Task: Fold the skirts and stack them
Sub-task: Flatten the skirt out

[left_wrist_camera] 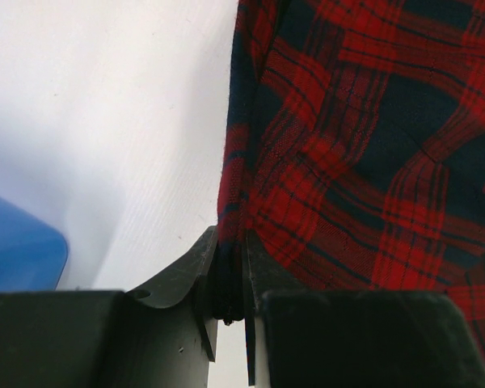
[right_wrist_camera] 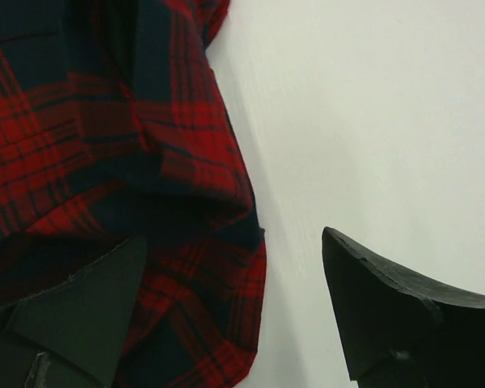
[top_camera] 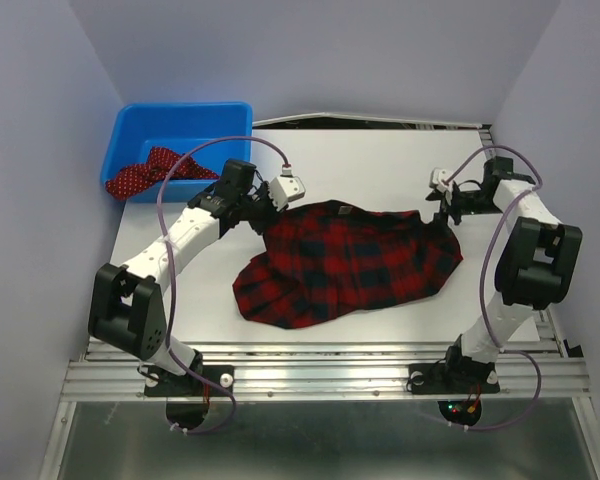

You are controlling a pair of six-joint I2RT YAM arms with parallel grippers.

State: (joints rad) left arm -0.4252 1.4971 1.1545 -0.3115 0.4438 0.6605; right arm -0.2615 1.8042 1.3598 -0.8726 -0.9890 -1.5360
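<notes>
In the top view, the tartan skirt (top_camera: 345, 265) is seen spread across the middle of the white counter (top_camera: 380, 160), while the polka-dot skirt (top_camera: 145, 172) is draped over the near rim of the blue bin (top_camera: 195, 115) at the far left corner. The left fingers (top_camera: 268, 212) are set at the tartan's far left corner, the right fingers (top_camera: 443, 210) at its far right corner. In the left wrist view, the left fingers (left_wrist_camera: 186, 275) are shown pinched together on the tartan's hem. In the right wrist view, the right fingers (right_wrist_camera: 388, 299) are held wide apart, gripping nothing; one is over cloth, the other over bare counter.
</notes>
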